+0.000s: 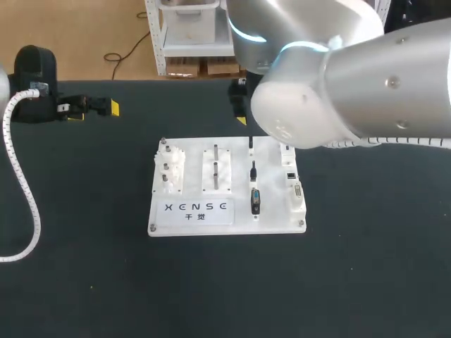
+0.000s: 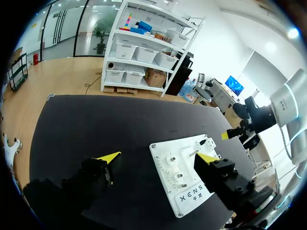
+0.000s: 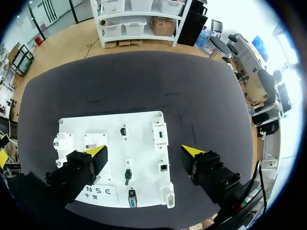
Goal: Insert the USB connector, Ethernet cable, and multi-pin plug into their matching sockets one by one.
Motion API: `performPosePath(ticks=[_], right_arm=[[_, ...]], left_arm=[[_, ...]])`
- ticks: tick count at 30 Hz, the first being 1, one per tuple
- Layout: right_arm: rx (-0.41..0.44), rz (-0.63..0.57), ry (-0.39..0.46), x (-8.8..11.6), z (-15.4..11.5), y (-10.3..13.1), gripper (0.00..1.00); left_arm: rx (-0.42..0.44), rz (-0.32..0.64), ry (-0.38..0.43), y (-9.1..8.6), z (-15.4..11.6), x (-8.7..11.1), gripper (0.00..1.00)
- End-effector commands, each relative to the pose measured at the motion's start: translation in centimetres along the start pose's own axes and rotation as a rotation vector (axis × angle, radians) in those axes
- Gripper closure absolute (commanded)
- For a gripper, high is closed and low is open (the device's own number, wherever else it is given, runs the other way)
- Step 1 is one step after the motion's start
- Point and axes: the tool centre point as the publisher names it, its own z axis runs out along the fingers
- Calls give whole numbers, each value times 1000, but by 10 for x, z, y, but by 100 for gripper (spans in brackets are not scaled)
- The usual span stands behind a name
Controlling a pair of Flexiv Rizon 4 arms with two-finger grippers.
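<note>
The left gripper (image 1: pixel 93 109) sits wide open at the far left of the bench (image 1: pixel 84 267), well apart from the white board (image 1: pixel 236 158). On it the USB connector (image 3: pixel 123 131), Ethernet cable (image 3: pixel 127 175) and multi-pin plug (image 3: pixel 132 197) lie end to end in one column, their sockets (image 3: pixel 164 166) just right. The right gripper (image 3: pixel 144 151), spread wide and empty, hangs directly above, plainly nearer.

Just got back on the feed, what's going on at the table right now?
Nothing is in hand. The right gripper hangs open above the white board. The left gripper is open too, off at the table's far left, away from the board. The three plugs sit in a column on the board, the multi-pin plug nearest the front. The sockets run along the board's right edge. No plug looks inserted.
</note>
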Motion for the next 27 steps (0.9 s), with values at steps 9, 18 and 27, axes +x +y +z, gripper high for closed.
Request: performPosePath(ticks=[9, 18, 27], right_arm=[[-41, 13, 72, -2, 21, 18, 0], [-19, -20, 139, 2, 46, 29, 0], [-16, -16, 168, 9, 63, 27, 0]], left_arm=[[0, 0, 0, 0, 0, 0, 0], [0, 0, 0, 0, 0, 0, 0], [0, 0, 0, 0, 0, 0, 0]])
